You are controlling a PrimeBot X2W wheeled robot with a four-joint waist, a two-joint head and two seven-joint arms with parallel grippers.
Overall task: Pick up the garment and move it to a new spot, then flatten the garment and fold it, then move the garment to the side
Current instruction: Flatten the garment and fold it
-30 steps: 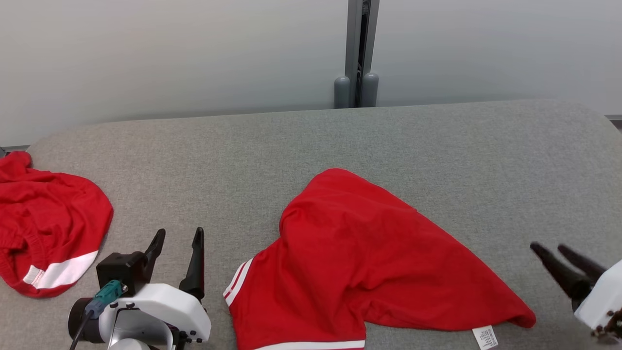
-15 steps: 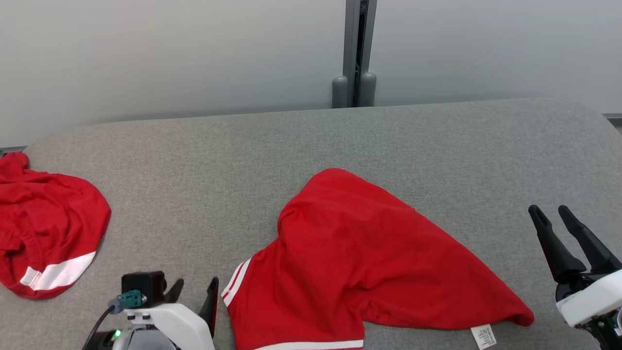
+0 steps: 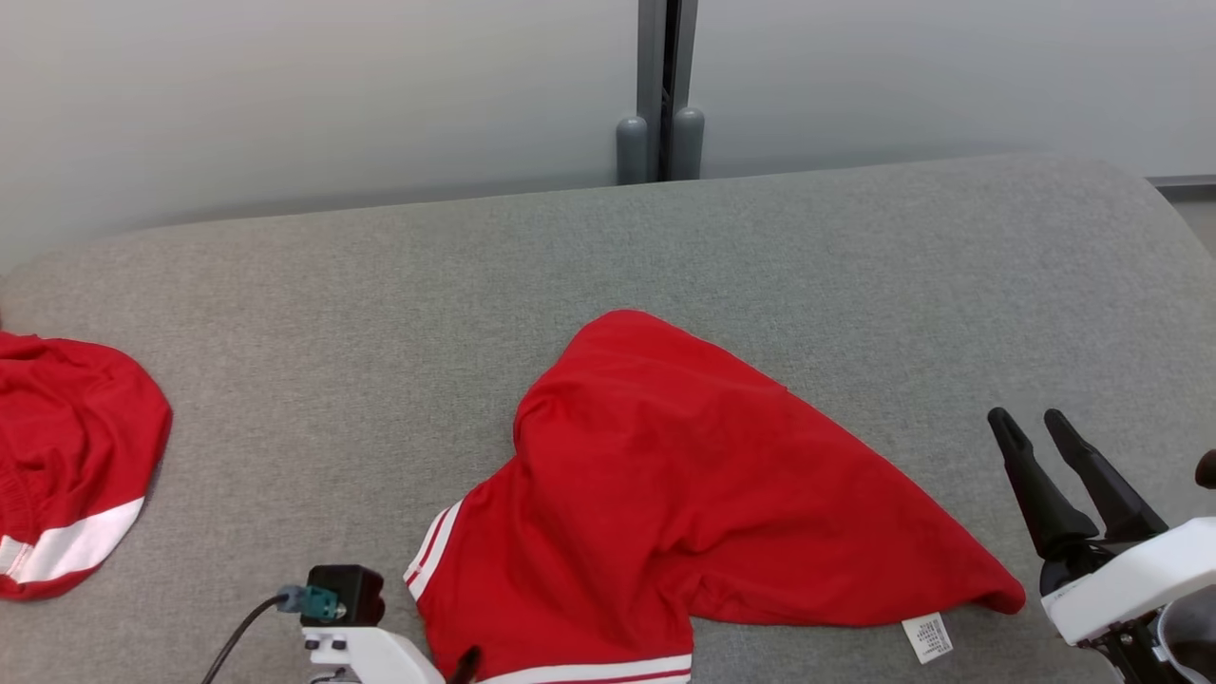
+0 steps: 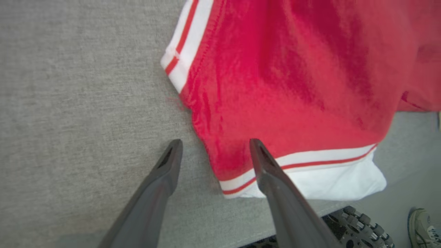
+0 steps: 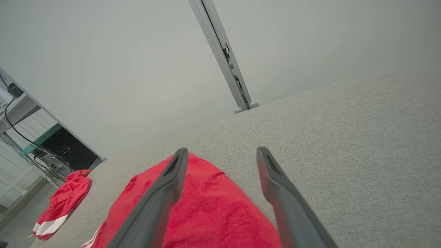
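1. Far left of the head view: a crumpled second red fabric garment (image 3: 66, 465) lies well apart. Leave it alone.
2. Lower left: the left gripper (image 4: 215, 155), fingers apart and empty, frames the hem edge of the red shorts-like garment with white striped hems (image 3: 684, 494), which lies at frame centre on the grey fabric surface (image 3: 380, 285). Seat the edge deep between the fingers before closing.
3. Lower right: the right gripper (image 3: 1026, 420), fingers apart, holds nothing. Aim it at the corner by the white label (image 3: 926, 636).
4. Count: two garments, two grippers, one label.

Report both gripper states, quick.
Left gripper: open, holding nothing, poised at the red garment by its striped hem.
Right gripper: open, holding nothing.
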